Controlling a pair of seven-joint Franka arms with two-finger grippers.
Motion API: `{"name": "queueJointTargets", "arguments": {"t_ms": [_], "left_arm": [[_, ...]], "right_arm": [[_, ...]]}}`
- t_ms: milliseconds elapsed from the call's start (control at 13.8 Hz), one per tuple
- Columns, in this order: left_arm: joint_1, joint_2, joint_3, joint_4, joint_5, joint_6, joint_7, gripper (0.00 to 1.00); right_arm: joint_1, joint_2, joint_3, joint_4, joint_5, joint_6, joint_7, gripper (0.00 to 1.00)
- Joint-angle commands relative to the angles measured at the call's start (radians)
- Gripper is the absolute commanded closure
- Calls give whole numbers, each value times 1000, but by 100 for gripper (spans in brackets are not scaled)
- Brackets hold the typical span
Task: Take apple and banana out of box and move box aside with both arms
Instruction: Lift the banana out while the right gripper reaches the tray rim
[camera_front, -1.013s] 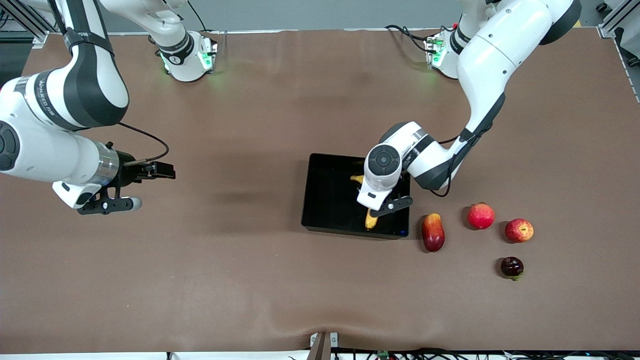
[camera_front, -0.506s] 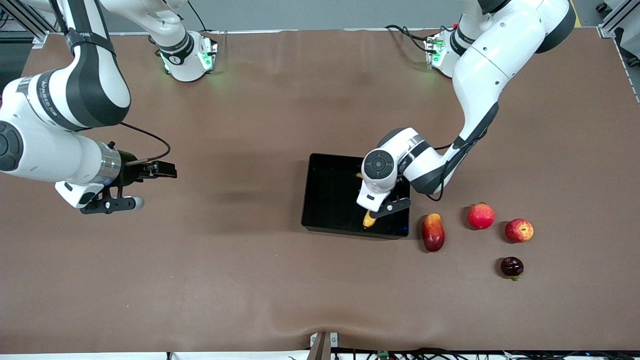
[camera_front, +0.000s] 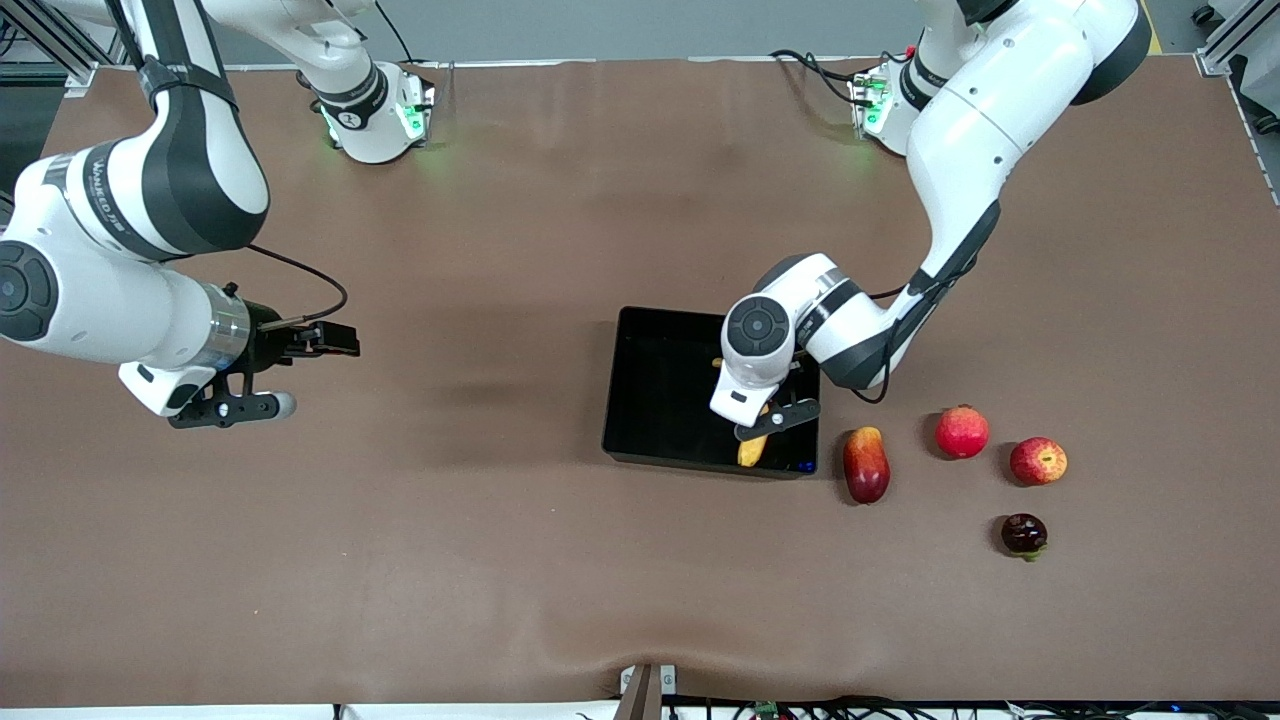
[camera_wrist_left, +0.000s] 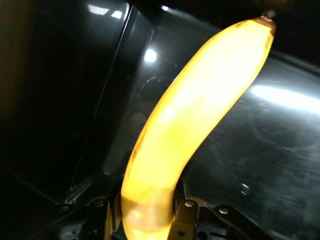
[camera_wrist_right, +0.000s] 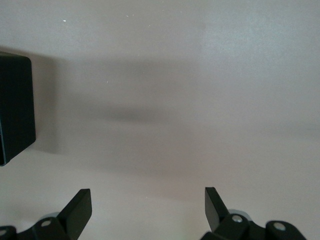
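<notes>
The black box (camera_front: 660, 400) sits mid-table, and the yellow banana (camera_front: 752, 450) lies inside it along the wall toward the left arm's end. My left gripper (camera_front: 765, 420) is down in the box, shut on the banana. In the left wrist view the banana (camera_wrist_left: 200, 125) runs out from between the fingers of that gripper (camera_wrist_left: 147, 210) over the glossy box floor (camera_wrist_left: 280, 165). The red apple with yellow streaks (camera_front: 1038, 461) rests on the table toward the left arm's end. My right gripper (camera_front: 255, 395) hangs open over bare table near the right arm's end, its fingers (camera_wrist_right: 80, 207) holding nothing.
Between the box and the apple lie an elongated red-orange fruit (camera_front: 866, 464) and a pinkish-red round fruit (camera_front: 962, 431). A small dark fruit (camera_front: 1024, 533) sits nearer the front camera. A corner of the box (camera_wrist_right: 15, 110) shows in the right wrist view.
My left gripper has closed on the banana, whose near end has swung slightly toward the left arm's end. The right arm has drifted a little.
</notes>
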Motion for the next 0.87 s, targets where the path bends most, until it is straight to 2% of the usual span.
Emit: {"name": "queueJointTargets", "arguments": {"t_ms": [0, 289, 579, 796], "left_arm": [[7, -102, -34, 23, 3, -90, -24, 100], [16, -137, -54, 176, -42, -249, 9, 100], [135, -177, -51, 181, -45, -298, 179, 100], [269, -168, -51, 178, -46, -311, 256, 100]], "right_arm": [[-2, -24, 4, -35, 11, 23, -5, 0], [25, -64, 4, -122, 11, 144, -3, 0], [135, -50, 4, -115, 14, 152, 18, 0], [269, -4, 1, -95, -2, 213, 170, 0]]}}
